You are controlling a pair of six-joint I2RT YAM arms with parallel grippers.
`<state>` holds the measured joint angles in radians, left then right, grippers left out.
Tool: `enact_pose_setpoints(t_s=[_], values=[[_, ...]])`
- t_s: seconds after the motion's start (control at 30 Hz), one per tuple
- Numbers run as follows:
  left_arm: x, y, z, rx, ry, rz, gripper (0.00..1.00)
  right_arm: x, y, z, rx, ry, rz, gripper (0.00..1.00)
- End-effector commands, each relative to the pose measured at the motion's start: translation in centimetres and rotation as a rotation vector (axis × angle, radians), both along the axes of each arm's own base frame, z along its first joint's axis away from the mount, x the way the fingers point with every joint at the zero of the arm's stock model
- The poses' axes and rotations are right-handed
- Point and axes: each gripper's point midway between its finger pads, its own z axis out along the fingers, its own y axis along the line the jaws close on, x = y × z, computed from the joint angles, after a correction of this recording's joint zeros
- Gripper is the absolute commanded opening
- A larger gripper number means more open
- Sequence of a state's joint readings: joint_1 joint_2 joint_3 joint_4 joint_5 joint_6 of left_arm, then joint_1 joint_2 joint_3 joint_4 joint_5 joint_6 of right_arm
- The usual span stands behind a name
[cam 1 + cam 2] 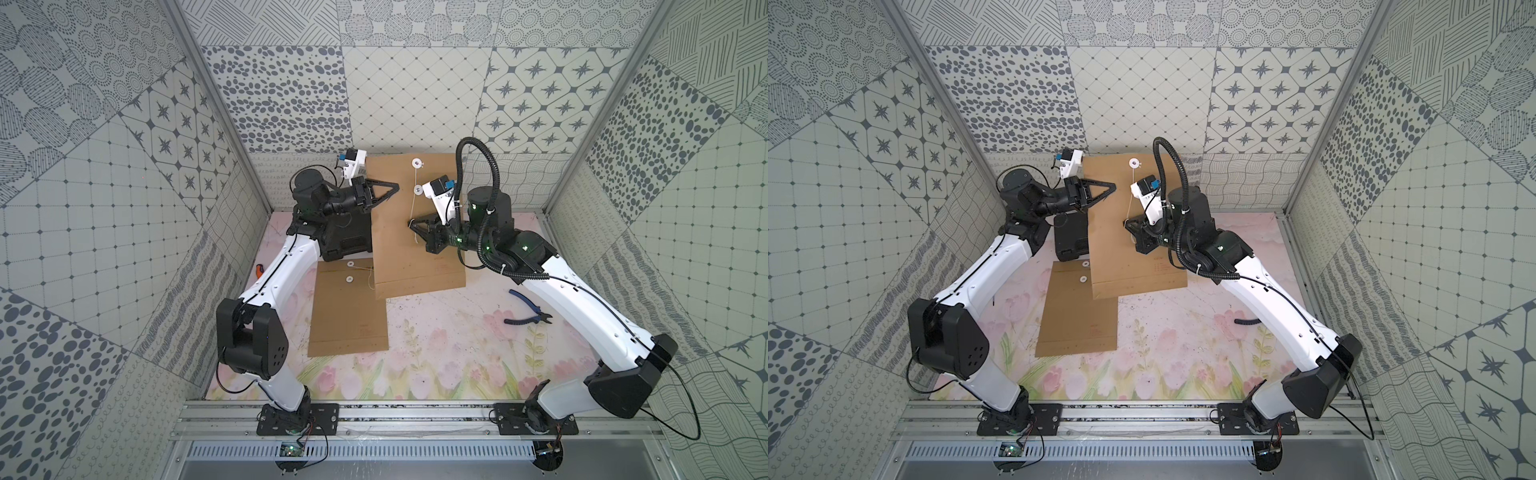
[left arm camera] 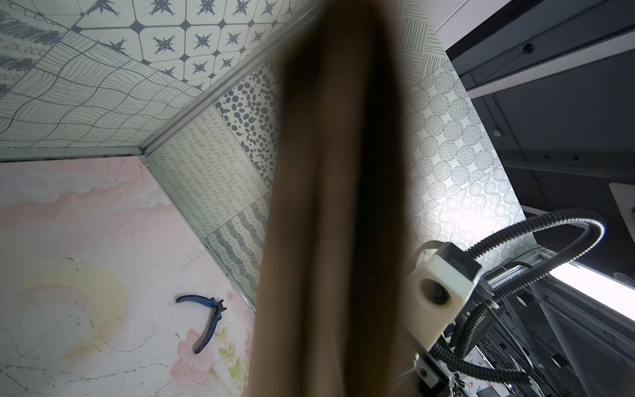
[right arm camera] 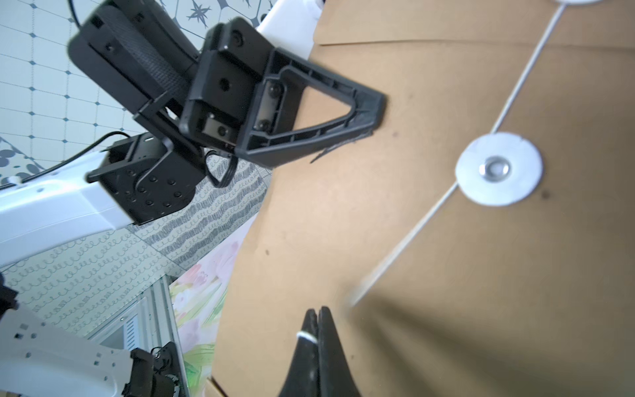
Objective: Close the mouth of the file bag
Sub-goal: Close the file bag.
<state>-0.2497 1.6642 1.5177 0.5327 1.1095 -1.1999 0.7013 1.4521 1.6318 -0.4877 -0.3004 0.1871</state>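
While the file bag stands raised at the back of the table in both top views, its lower edge overlapping a corner of a second bag lying flat, you have the left gripper clamped on its side edge and the right gripper pinched together on the white string. That string runs down from the upper button on the flap, past the lower button, to your right jaws, so I judge winding to be the step in hand. From the left wrist you get only a blurred brown strip of the file bag close to the lens, with blue pliers well apart on the table; the jaws themselves are outside that frame. From the right wrist, the string passes under the lower button's disc without wrapping it, and a white bit of it shows between the closed right fingertips. Carry the string round under that disc's rim with light tension, circling close so it seats beneath. Hold the left clamp steady so the bag does not swing, and avoid a hard pull, which could slip the string from the pinch or tear the paper.
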Motion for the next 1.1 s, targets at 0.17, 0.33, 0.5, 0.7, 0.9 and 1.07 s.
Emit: enact_pose_setpoints(t_s=[0.17, 0.33, 0.5, 0.7, 0.9, 1.07], values=[[0.6, 1.0, 2.4, -0.049, -0.117, 0.08, 0.0, -0.3, -0.8, 0.9, 0.12, 0.042, 0.009, 0.0], [0.2, 1.1, 3.2, -0.055, -0.133, 0.08, 0.0, 0.6, -0.9, -1.3, 0.067, 0.091, -0.019, 0.0], [-0.5, 1.2, 4.3, -0.084, -0.141, 0.058, 0.0, 2.4, -2.1, -3.4, 0.03, 0.141, -0.072, 0.0], [-1.9, 1.2, 4.2, -0.087, -0.135, 0.019, 0.0, 5.3, -4.1, -4.6, -0.007, 0.171, -0.15, 0.0], [-2.9, 1.2, 3.5, -0.061, -0.13, -0.002, 0.0, 7.5, -5.8, -4.2, -0.063, 0.142, -0.233, 0.0], [-3.4, 1.1, 2.9, -0.044, -0.124, -0.018, 0.0, 9.3, -7.6, -3.9, -0.125, 0.123, -0.305, 0.0]])
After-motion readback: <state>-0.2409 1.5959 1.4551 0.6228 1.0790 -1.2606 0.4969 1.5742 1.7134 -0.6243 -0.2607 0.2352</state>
